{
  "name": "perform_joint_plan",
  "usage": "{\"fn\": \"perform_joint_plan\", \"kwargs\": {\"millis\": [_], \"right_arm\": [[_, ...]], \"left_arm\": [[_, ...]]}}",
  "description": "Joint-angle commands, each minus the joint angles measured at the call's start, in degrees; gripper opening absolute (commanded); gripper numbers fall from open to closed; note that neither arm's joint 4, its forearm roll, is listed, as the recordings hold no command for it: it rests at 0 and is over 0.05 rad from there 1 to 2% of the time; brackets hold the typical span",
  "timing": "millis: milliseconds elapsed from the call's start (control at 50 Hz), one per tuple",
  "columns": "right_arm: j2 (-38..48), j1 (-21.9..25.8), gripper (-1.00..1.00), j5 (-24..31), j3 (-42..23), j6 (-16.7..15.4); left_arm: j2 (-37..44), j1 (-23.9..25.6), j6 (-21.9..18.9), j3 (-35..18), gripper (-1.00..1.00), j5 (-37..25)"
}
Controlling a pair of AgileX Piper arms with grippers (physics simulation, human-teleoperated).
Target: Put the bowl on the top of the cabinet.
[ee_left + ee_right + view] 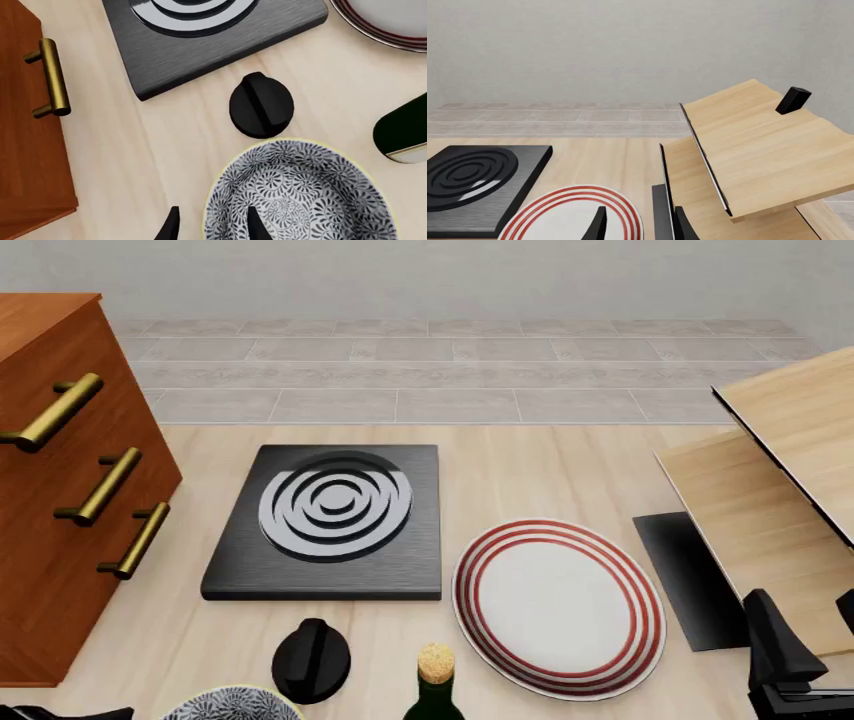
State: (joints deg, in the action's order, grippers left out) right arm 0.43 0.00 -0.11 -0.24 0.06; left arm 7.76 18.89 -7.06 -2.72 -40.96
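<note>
I read this as a simulated kitchen worktop: my cameras show a pale wood-grain table [561,455] carrying a black brushed-metal hob with concentric silver rings [334,515], a flat white plate with red rings [558,605], a cork-stoppered dark green bottle [435,695], and a reddish-brown wooden drawer cabinet with brass bar handles [54,490].

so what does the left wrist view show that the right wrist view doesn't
Only the left wrist view shows the bowl, with the left tool open astride its rim, the cabinet with a brass handle, a black knob-shaped object and a dark bottle. Only the right wrist view shows the light-wood panels and the right tool, open. Both show the black burner slab and the red-ringed plate.
</note>
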Motion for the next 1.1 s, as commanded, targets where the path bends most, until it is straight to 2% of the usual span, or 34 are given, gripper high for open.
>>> {"fn": "perform_joint_plan", "kwargs": {"millis": [20, 1000, 1020, 1040, 1100], "right_arm": [[0.00, 0.00, 1.00, 0.00, 0.00, 0.01], [0.01, 0.01, 1.00, 0.00, 0.00, 0.02], [-0.01, 0.00, 1.00, 0.00, 0.00, 0.00], [-0.01, 0.00, 1.00, 0.00, 0.00, -0.01], [0.00, -0.01, 1.00, 0.00, 0.00, 0.01]], "left_arm": [[1.24, -0.70, -0.78, 1.83, 1.00, 2.47], [4.74, -4.17, -4.42, 2.69, 1.00, 6.87], [3.55, -3.50, -4.18, 2.67, -1.00, 6.45], [1.88, -1.98, -3.54, 2.71, -1.00, 5.06], [2.55, -3.76, -4.25, 2.67, -1.00, 7.08]]}}
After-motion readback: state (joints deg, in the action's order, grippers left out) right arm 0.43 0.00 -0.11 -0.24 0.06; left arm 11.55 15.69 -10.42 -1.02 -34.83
